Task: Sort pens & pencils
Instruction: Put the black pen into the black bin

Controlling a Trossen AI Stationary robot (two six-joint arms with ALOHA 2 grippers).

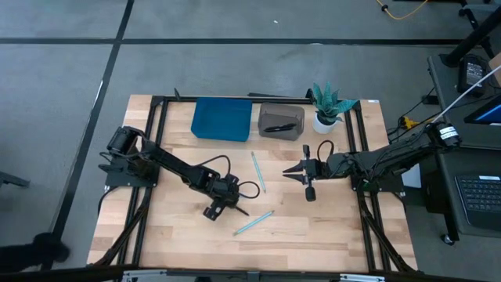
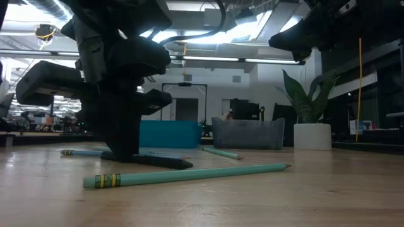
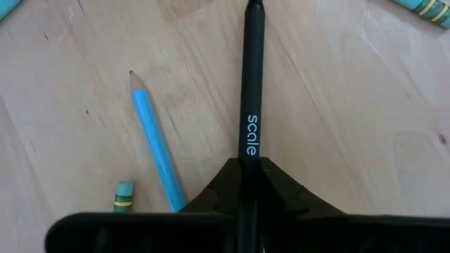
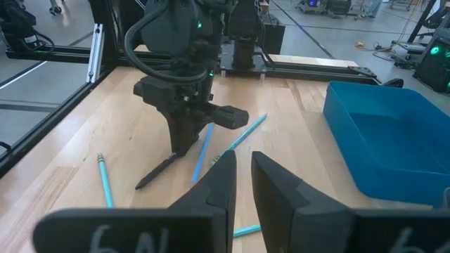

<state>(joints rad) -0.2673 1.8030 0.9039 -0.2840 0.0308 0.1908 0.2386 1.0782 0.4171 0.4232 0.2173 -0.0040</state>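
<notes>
Leftmost, left pincer [image 1: 221, 205] down on the wooden worktop [image 1: 313, 227], clamped on a black pen [image 3: 252, 84] lying flat, with light-blue pencils [image 1: 254, 223] just beside and another pencil [image 1: 257, 171] nearer the middle. Farther back, blue tray [image 1: 222, 119] and grey bin [image 1: 282, 121] with dark pens inside, then a potted plant [image 1: 327, 106]. Rightmost, right pincer [image 1: 291, 172] raised over the worktop, fingers [image 4: 218, 183] narrowly apart and holding nothing.
</notes>
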